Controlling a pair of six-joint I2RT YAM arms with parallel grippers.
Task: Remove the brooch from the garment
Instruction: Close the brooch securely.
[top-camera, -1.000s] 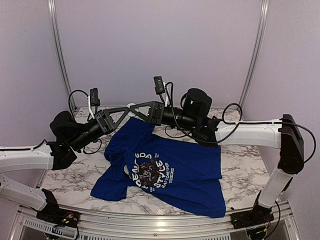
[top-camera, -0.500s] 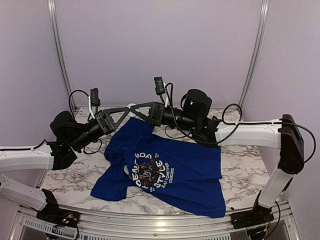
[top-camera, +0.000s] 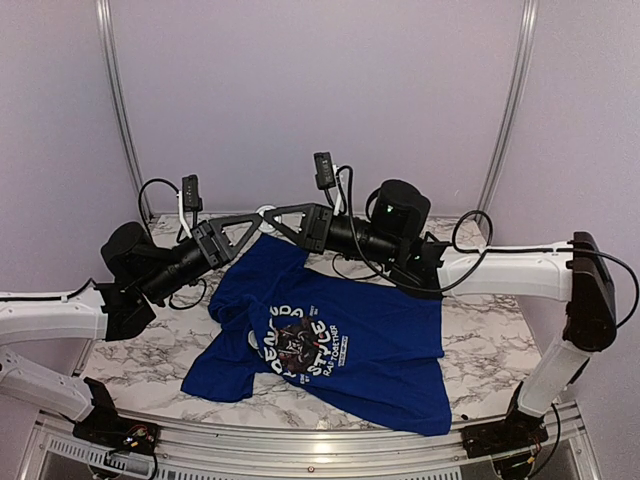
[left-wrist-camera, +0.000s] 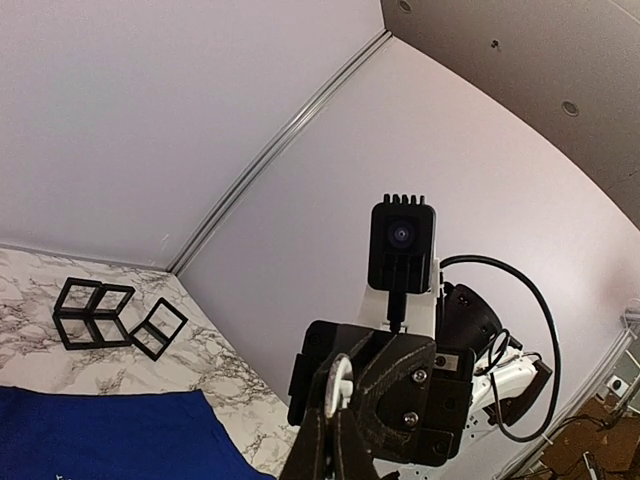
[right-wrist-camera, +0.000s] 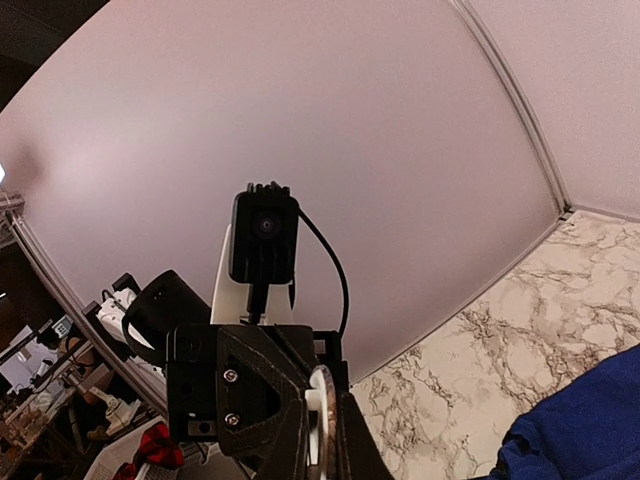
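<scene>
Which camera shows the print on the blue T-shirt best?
Top external: the royal-blue T-shirt lies spread there, its white-lettered chest print in full view. Left wrist and right wrist each catch only a plain blue edge.

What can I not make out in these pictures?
- Top view: the white piece where the left pincer meets the right pincer is too small to call a brooch.
- Wrist views: the bottom edge cuts the pincers off, so any grip is unclear.
- Top view: the shirt print is too blurred to read.
</scene>
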